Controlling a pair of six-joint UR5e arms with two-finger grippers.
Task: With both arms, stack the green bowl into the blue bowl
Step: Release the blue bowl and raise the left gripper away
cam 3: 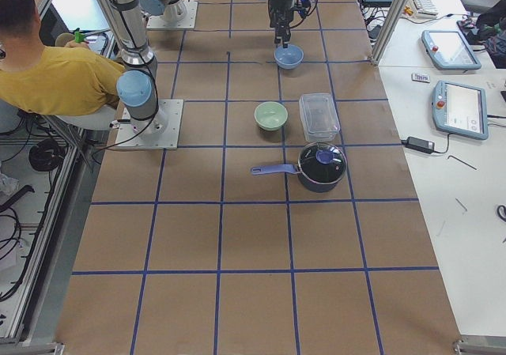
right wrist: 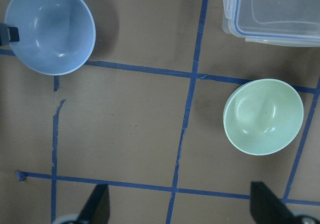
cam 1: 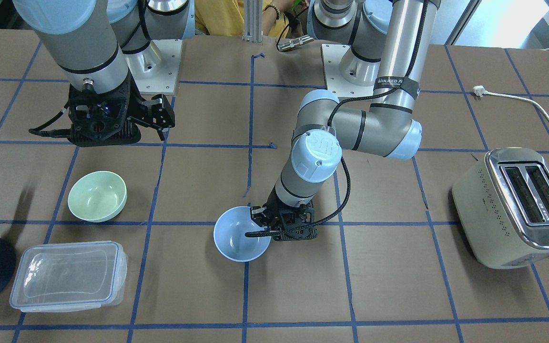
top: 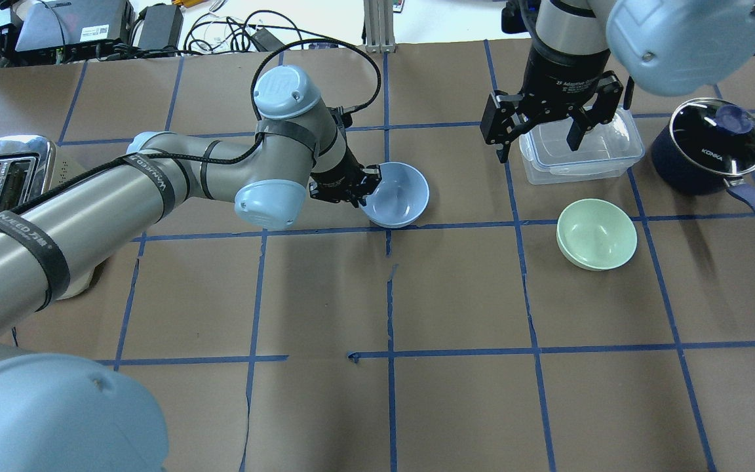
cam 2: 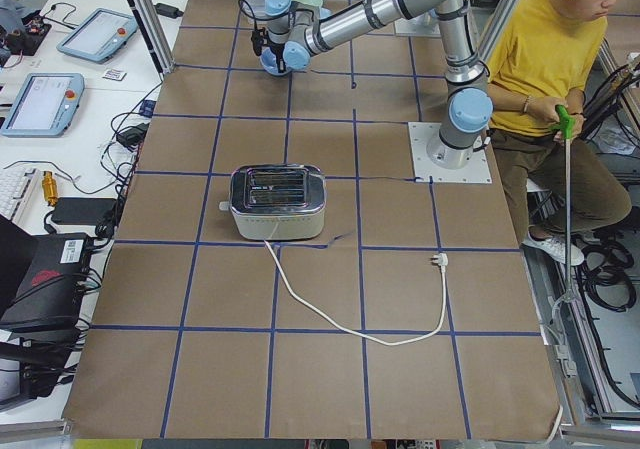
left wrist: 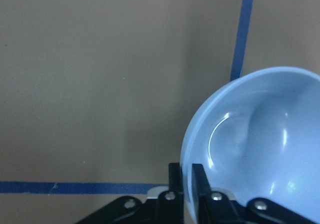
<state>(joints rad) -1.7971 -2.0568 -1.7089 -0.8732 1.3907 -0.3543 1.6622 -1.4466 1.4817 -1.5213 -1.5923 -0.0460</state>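
Note:
The blue bowl (cam 1: 238, 238) sits upright near the table's middle. My left gripper (cam 1: 261, 224) is shut on its rim, one finger inside and one outside, as the left wrist view (left wrist: 187, 184) shows on the bowl (left wrist: 260, 144). Overhead, the left gripper (top: 367, 187) holds the blue bowl's (top: 400, 193) left edge. The green bowl (cam 1: 97, 196) stands alone and empty; it also shows overhead (top: 597, 234). My right gripper (top: 538, 144) is open and empty, hovering high above the table. Its wrist view shows the green bowl (right wrist: 263, 116) and the blue bowl (right wrist: 52, 28) below.
A clear plastic container (top: 580, 147) lies beyond the green bowl, under my right gripper. A dark navy saucepan (top: 708, 147) with a lid stands at the far right. A toaster (top: 4, 174) with its cord (cam 1: 532, 102) stands on my left side. A person sits behind the robot.

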